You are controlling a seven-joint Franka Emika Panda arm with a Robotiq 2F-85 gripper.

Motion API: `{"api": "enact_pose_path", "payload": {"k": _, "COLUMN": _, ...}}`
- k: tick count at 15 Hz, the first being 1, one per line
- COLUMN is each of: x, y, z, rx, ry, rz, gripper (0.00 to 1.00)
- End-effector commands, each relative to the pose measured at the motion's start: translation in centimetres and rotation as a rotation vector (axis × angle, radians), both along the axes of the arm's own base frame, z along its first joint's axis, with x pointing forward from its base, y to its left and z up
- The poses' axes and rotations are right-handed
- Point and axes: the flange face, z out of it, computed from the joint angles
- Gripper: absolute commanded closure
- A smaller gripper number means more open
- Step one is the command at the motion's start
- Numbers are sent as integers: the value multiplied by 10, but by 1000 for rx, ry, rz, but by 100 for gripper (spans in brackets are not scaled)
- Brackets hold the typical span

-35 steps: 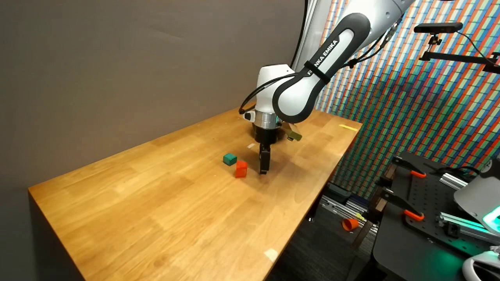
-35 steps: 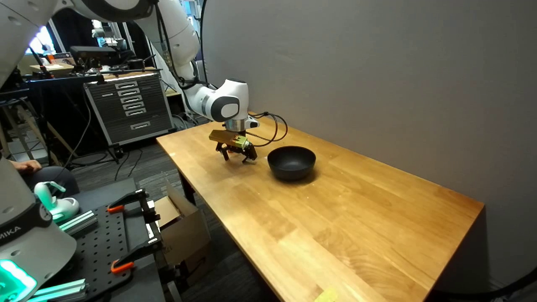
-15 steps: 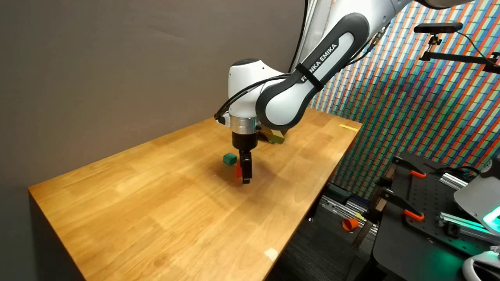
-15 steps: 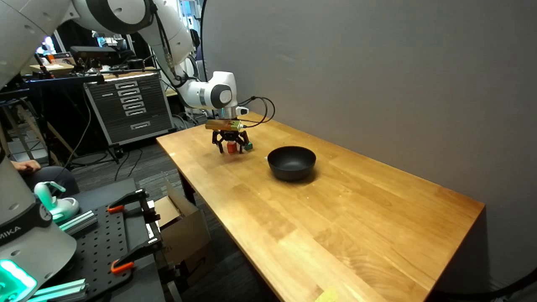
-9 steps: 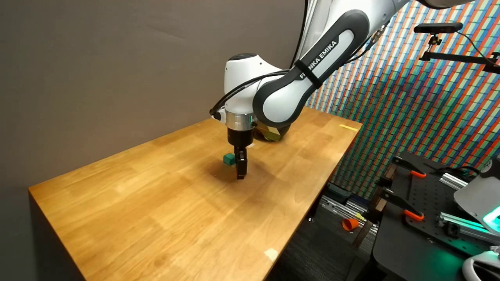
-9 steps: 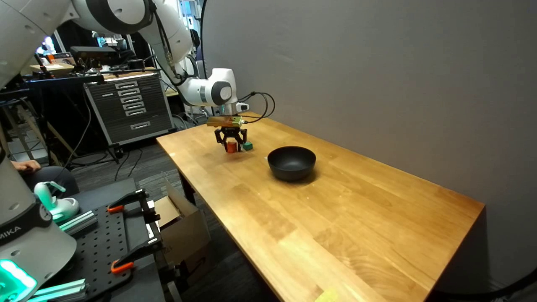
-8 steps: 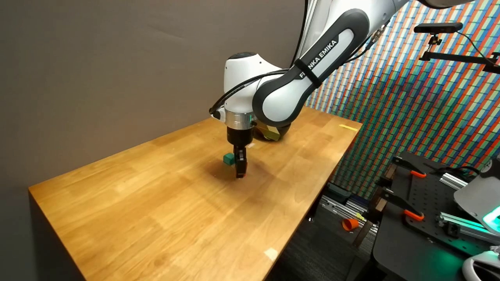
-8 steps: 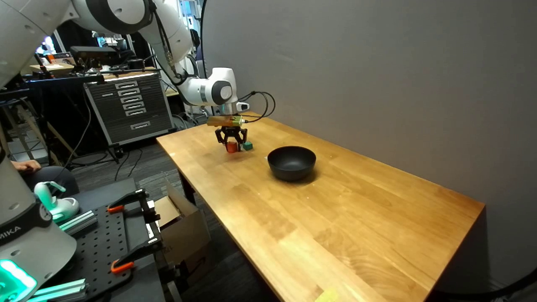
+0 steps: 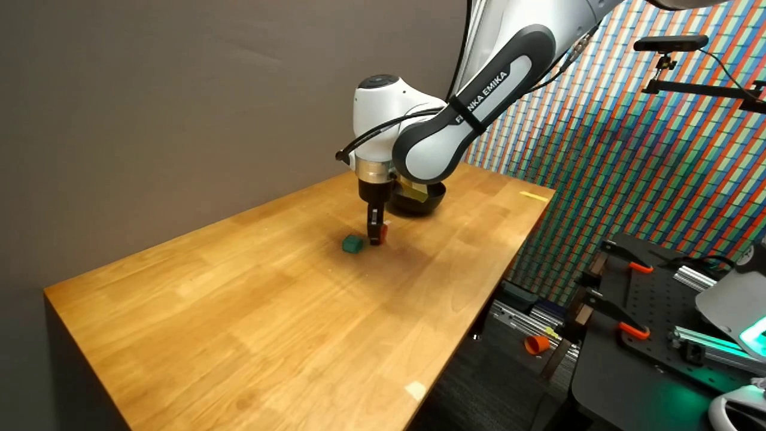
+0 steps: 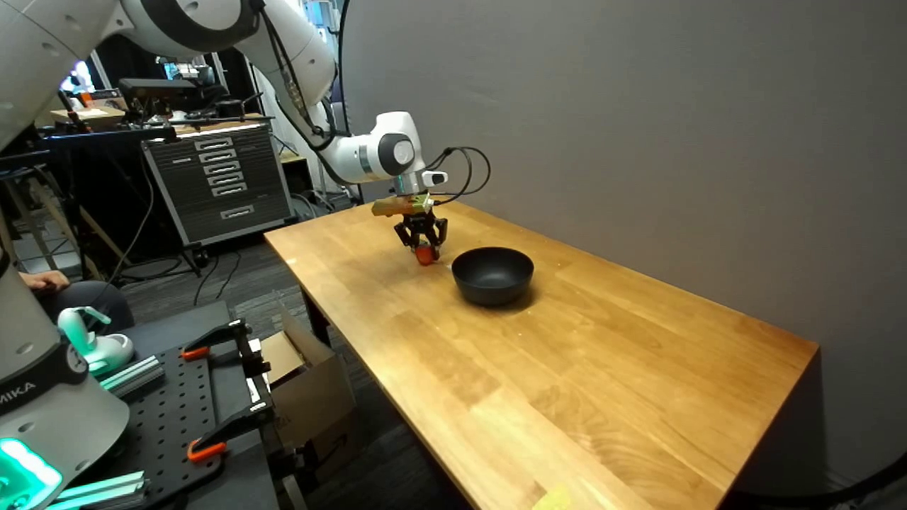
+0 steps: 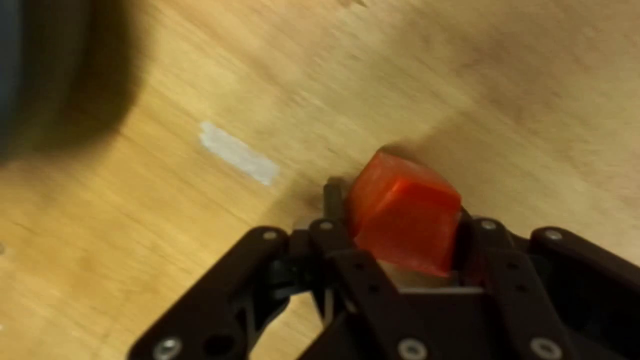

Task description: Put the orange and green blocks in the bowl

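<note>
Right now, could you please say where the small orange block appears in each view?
In an exterior view: the orange block, just below centre, partly hidden.
In an exterior view: the orange block, just left of centre.
Wrist view: the orange block, right of centre, in the tool.
Shared landmark: the round black bowl, in both exterior views; probably the wrist view's blurred upper-left shape.

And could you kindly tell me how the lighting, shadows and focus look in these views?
In an exterior view, the bowl casts a soft shadow to its right; in both exterior views, the green light on the robot's base glows nearly white; in the wrist view, the bowl at upper left is badly blurred, while the orange block looks clearer, with diffuse shadow beside it.
</note>
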Motion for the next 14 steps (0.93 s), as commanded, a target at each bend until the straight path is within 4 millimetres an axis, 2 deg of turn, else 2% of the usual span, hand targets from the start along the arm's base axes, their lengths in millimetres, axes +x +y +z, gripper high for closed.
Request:
{"api": "enact_pose_path", "payload": {"k": 1, "x": 19, "y": -38, "z": 19, "rx": -75, "ry": -91, "rz": -121, "gripper": 80}}
{"api": "enact_pose_path", "payload": {"k": 9, "x": 48, "y": -60, "z": 102, "rx": -116, "ry": -278, "rz": -301, "gripper": 80}}
{"api": "enact_pose_path", "payload": {"k": 12, "x": 57, "y": -89, "z": 119, "rx": -169, "ry": -371, "rz": -361, "gripper": 80}}
{"api": "enact_pose_path", "payload": {"k": 14, "x": 61, "y": -105, "z": 122, "rx": -208, "ry": -409, "rz": -400, "gripper": 80}}
